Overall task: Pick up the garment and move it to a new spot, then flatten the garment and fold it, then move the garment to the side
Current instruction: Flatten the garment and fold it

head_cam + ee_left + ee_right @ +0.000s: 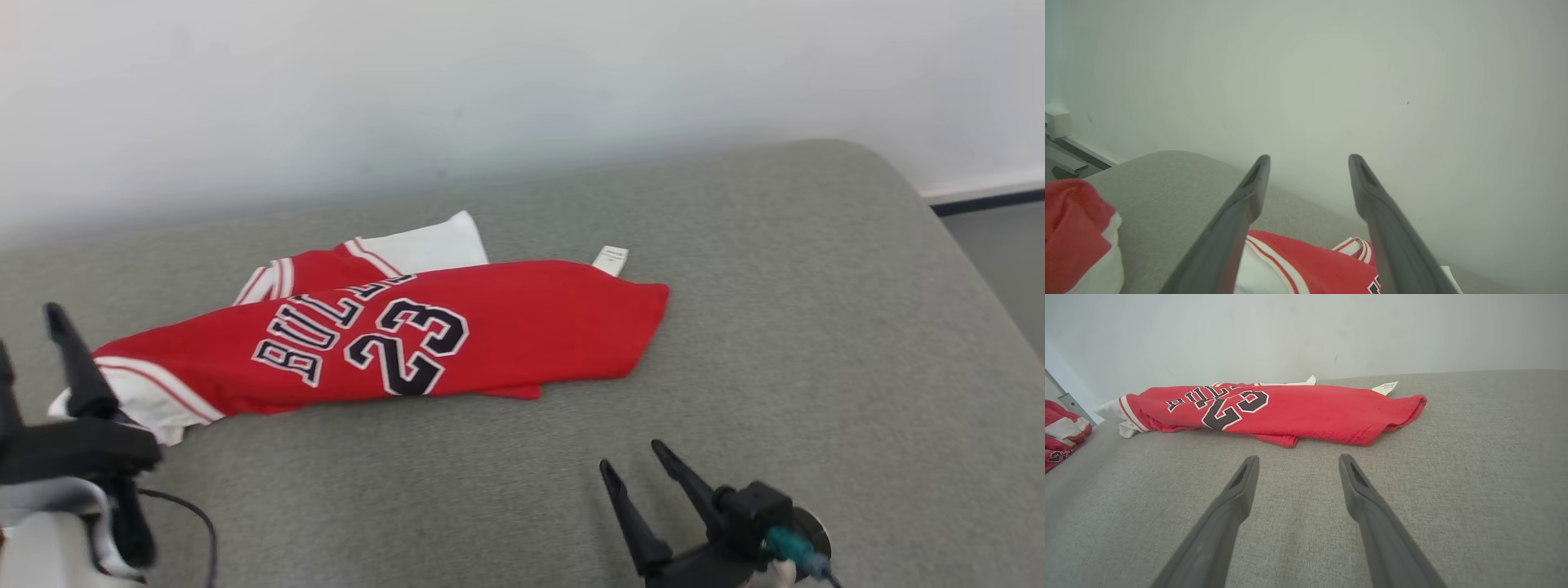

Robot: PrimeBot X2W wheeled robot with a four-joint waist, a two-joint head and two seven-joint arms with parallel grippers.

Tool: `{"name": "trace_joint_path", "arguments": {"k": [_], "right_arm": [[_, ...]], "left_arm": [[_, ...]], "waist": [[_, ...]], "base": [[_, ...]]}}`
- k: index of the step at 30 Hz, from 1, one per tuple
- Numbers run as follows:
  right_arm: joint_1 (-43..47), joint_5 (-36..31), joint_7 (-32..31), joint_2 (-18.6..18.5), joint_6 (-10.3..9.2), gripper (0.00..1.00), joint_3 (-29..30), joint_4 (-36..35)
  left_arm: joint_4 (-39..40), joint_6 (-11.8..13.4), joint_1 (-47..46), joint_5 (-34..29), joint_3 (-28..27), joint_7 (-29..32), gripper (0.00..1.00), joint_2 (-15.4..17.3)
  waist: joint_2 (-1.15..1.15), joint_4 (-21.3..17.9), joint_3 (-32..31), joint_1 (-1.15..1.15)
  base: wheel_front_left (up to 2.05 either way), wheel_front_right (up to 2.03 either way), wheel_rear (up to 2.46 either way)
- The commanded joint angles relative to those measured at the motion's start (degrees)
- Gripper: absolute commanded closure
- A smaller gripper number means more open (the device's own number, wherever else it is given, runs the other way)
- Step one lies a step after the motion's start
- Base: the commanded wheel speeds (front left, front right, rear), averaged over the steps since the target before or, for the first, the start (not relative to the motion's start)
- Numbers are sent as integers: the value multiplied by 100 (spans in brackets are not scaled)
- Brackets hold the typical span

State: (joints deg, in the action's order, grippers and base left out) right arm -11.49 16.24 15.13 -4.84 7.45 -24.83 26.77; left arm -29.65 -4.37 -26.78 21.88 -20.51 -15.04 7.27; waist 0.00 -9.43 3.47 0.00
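Two claws, both spread wide and holding nothing. My left claw (1309,163) hovers above the white-trimmed left end of the jersey (490,327), its fingers clear of the cloth as far as I can tell. My right claw (631,456) sits low over the bare grey cushion (816,367), in front of the jersey and apart from it. The red jersey lies loosely folded on the cushion near the wall (490,82), number 23 facing up, a white label (611,259) poking out at its far edge.
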Motion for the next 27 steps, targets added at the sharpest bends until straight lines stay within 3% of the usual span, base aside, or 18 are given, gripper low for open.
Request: {"name": "trace_joint_path", "arguments": {"k": [1,3,5,11,13,17,20,27], "right_arm": [[-114,56,6,16,7,0,16,52],[-311,205,6,53,7,0,76,475],[-838,421,6,98,7,0,168,1374],[-1414,734,6,100,7,0,390,2098],[-1552,766,6,69,7,12,439,2221],[-1754,799,6,42,7,21,518,2492],[-1885,812,6,9,7,24,623,2722],[-2150,702,3,33,7,21,750,3142]], "left_arm": [[98,-28,152,-98,37,-9,0,-61],[541,-106,518,-453,264,-9,0,-226],[1235,-153,1155,-761,660,-9,0,-396],[1762,127,1955,-516,1575,-9,0,-442],[1883,256,2112,-451,1800,-9,0,-436],[2023,463,2307,-324,2092,-9,0,-438],[2042,532,2333,-278,2193,-10,0,-439],[2092,555,2158,-380,2223,-9,0,-439]], "waist": [[0,312,-29,0],[0,524,-33,0],[0,978,23,0],[0,1581,249,0],[0,1705,328,0],[0,1904,462,0],[0,2007,551,0],[0,2106,718,0]], "base": [[0,0,0],[0,0,0],[0,0,0],[0,0,0],[0,0,0],[0,0,0],[0,0,0],[0,0,0]]}}
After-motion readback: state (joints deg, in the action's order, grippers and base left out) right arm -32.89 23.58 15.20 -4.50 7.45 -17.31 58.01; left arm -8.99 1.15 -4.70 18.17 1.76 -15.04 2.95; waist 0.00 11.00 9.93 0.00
